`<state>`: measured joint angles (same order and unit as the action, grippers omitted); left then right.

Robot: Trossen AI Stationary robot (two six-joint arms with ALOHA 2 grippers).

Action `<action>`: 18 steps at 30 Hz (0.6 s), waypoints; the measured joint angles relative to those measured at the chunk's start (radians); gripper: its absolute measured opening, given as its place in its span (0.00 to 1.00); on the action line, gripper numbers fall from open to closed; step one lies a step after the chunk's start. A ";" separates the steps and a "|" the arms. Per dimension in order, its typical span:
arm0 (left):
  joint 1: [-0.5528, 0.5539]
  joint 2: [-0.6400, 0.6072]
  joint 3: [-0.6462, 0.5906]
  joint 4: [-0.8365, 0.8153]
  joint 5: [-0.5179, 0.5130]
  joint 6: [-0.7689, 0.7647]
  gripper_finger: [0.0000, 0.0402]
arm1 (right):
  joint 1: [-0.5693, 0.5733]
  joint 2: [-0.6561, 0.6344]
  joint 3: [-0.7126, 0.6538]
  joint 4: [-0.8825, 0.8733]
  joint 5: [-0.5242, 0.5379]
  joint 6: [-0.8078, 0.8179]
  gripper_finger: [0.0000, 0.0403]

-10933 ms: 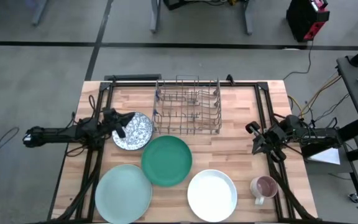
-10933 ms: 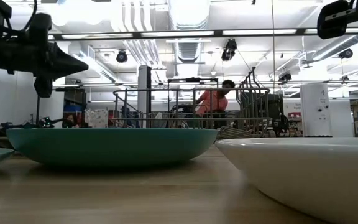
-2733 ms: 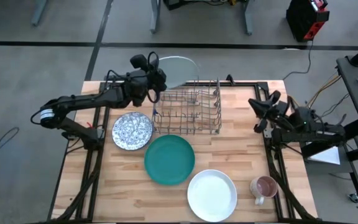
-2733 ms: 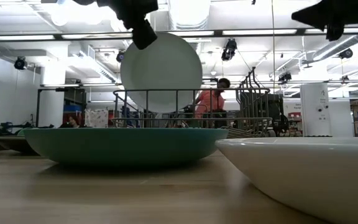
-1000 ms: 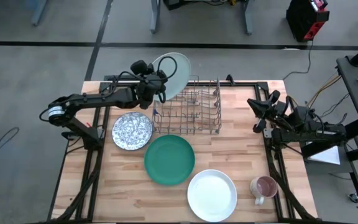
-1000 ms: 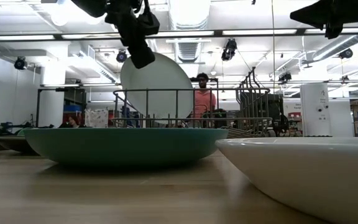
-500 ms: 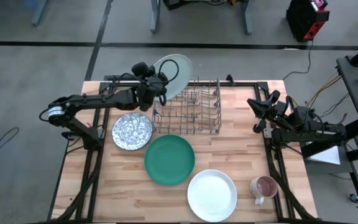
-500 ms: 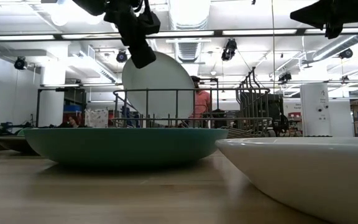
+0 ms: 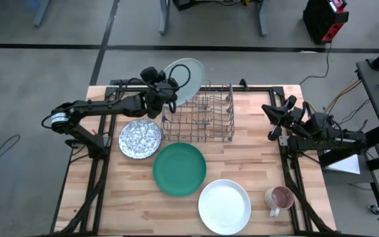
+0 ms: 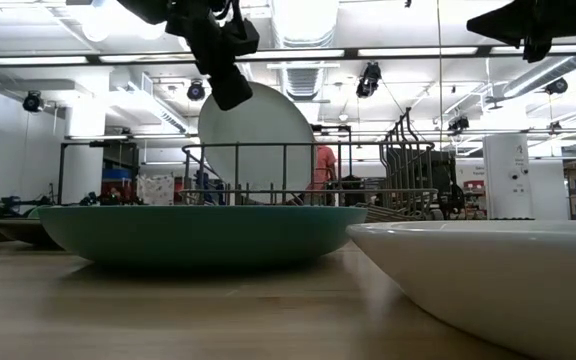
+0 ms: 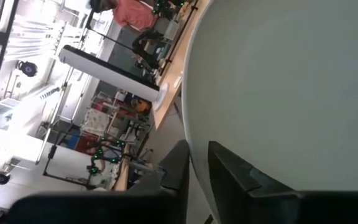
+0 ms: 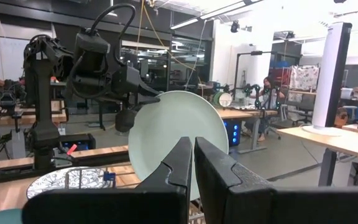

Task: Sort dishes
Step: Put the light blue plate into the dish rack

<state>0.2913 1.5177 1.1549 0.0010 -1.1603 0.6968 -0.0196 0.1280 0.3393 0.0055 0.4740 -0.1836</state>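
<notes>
The left end effector [image 9: 165, 94] pinches the round pale mint plate [image 9: 187, 78], standing tilted at the wire rack's [image 9: 199, 112] far-left corner; the right end effector [image 9: 272, 125], pressed together, waits at the counter's [image 9: 255, 148] right edge.

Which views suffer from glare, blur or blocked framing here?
Low view: bright ceiling lights wash out the top, and the near white plate looks soft. Left wrist view: the pale mint plate fills most of the picture. High view: evenly lit, sharp across the wooden table.
</notes>
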 joint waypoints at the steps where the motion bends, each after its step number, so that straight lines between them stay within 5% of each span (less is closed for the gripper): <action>1: 0.000 0.000 0.000 -0.002 0.001 -0.003 0.14 | 0.000 0.000 0.000 0.000 0.000 0.000 0.03; 18: -0.015 0.001 -0.002 -0.007 0.002 -0.008 0.35 | 0.000 0.000 0.000 0.000 0.000 0.000 0.03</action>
<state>0.2758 1.5188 1.1534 -0.0063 -1.1582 0.6888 -0.0200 0.1280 0.3393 0.0059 0.4740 -0.1834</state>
